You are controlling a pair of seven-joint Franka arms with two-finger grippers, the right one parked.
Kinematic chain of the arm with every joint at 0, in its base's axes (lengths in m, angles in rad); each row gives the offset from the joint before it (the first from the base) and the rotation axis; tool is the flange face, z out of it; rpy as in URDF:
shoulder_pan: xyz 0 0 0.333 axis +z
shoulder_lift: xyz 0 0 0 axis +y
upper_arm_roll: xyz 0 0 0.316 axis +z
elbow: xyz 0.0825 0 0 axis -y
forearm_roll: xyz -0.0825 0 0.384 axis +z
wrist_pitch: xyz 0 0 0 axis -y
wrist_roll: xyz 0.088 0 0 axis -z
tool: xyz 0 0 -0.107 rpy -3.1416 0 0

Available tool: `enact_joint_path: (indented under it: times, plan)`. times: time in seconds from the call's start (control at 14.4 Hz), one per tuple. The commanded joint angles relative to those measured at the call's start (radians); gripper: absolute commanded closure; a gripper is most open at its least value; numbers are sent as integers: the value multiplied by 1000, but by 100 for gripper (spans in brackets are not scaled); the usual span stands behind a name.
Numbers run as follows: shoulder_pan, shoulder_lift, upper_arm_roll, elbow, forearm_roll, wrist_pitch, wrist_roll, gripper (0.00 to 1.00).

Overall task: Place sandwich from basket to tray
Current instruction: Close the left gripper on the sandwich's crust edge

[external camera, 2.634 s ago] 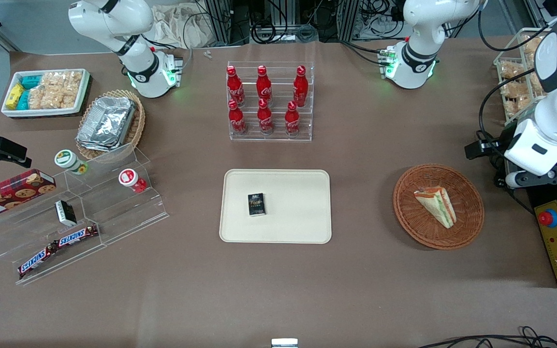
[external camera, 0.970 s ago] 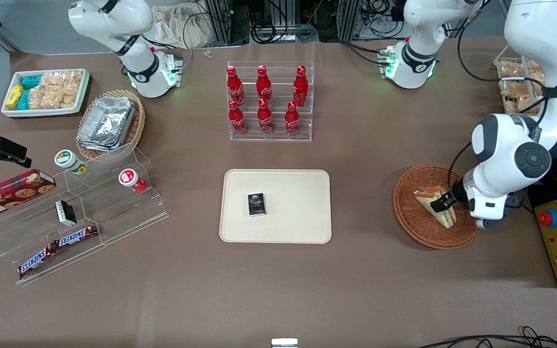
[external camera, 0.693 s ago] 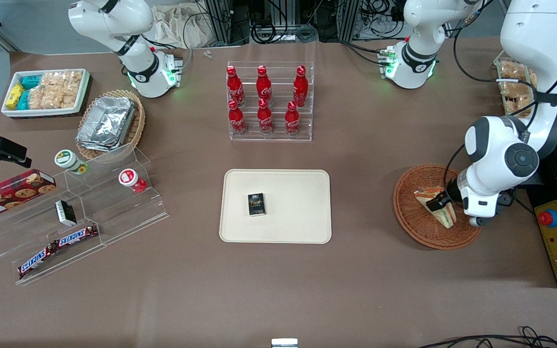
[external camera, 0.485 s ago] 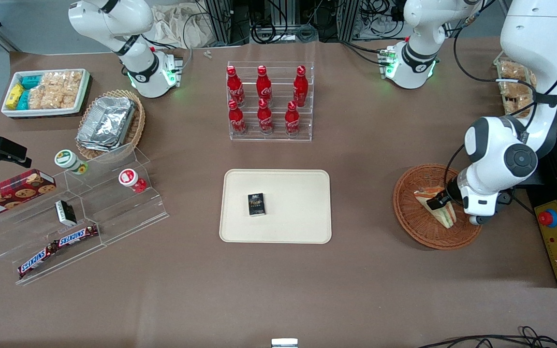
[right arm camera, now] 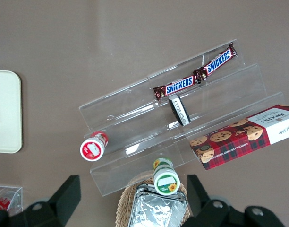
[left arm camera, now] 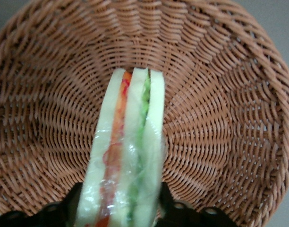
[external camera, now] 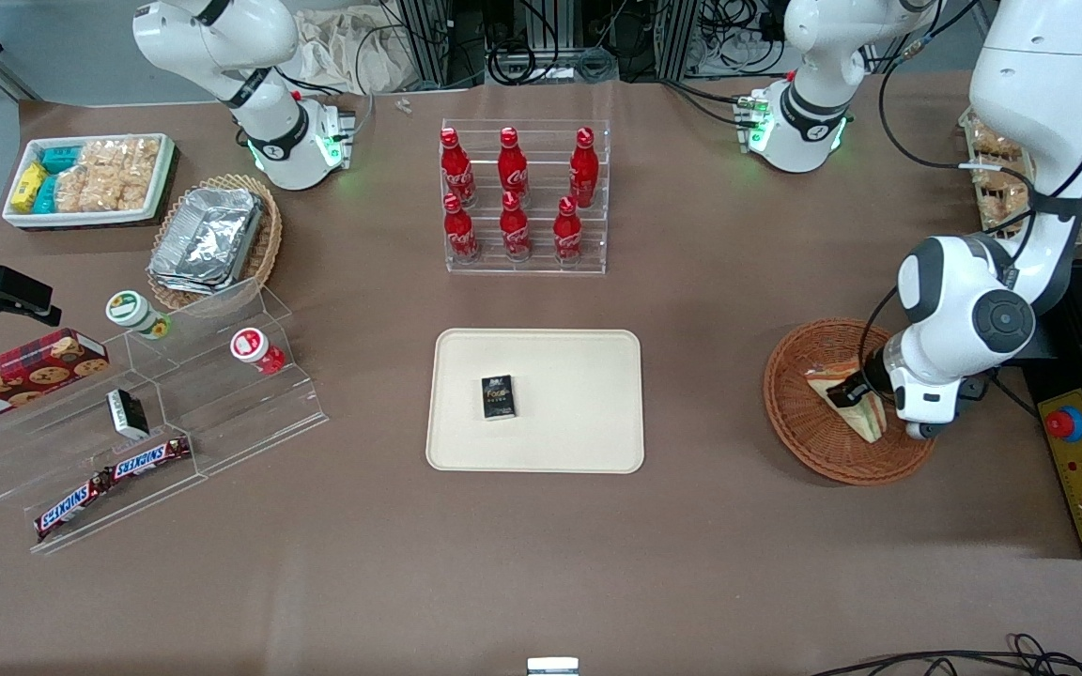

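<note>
The wedge sandwich (external camera: 870,421) (left arm camera: 130,137) lies in the round reddish-brown wicker basket (external camera: 790,418) (left arm camera: 220,118) toward the working arm's end of the table. My left gripper (external camera: 848,392) (left arm camera: 118,210) is down in the basket, straddling the sandwich's wide end. Its dark fingers (left arm camera: 72,208) press against both bread faces, so it is shut on the sandwich, which still rests on the basket floor. The cream tray (external camera: 579,413) lies mid-table, well apart from the basket.
A small black box (external camera: 498,395) lies on the tray. A clear rack of red bottles (external camera: 522,202) stands farther from the camera than the tray. A yellow control box with a red button (external camera: 1078,460) sits beside the basket. A clear stepped shelf (external camera: 156,413) holds snacks.
The left arm came in from the table's edge and lowered its gripper into the basket over the sandwich. In the last half second it shifted only slightly; the sandwich stays in the basket.
</note>
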Motion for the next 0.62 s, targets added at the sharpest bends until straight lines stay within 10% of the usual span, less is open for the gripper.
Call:
enact_joint_path:
  times: [0.0, 0.55]
  plan:
    - [10, -29, -5, 3, 30, -3, 25, 100]
    - [-12, -87, -125, 297, 30, -440, 39, 100]
